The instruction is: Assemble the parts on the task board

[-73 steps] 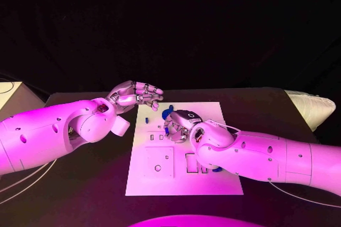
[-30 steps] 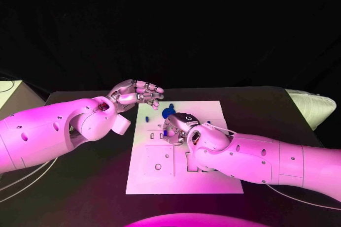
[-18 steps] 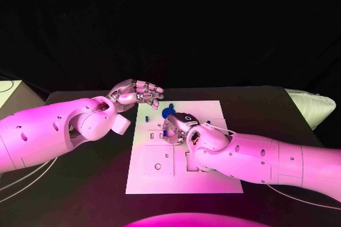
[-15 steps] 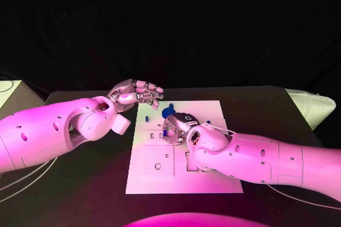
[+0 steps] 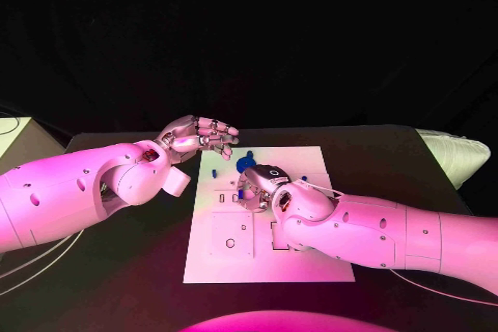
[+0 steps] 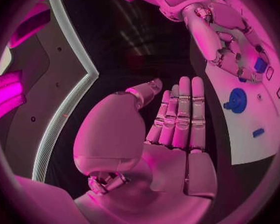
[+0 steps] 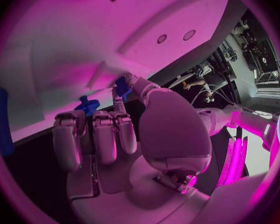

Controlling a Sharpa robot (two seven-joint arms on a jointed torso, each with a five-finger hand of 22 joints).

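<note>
Right hand (image 5: 262,186) is lowered, fingers curled, over the white task board (image 5: 311,263), pinching a small blue part (image 7: 122,88); left hand (image 5: 199,138) hovers past the board's far-left corner, fingers straight and together, holding nothing; a round blue knobbed part (image 6: 236,100) lies on the board; the black tabletop (image 5: 124,274) carries the board.

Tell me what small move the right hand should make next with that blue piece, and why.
Probably lower it gently toward the task board. The right hand pinches a small blue part just above the board's slots, not visibly seated yet. The left hand hovers open off the board's far corner, beside the round blue part.
</note>
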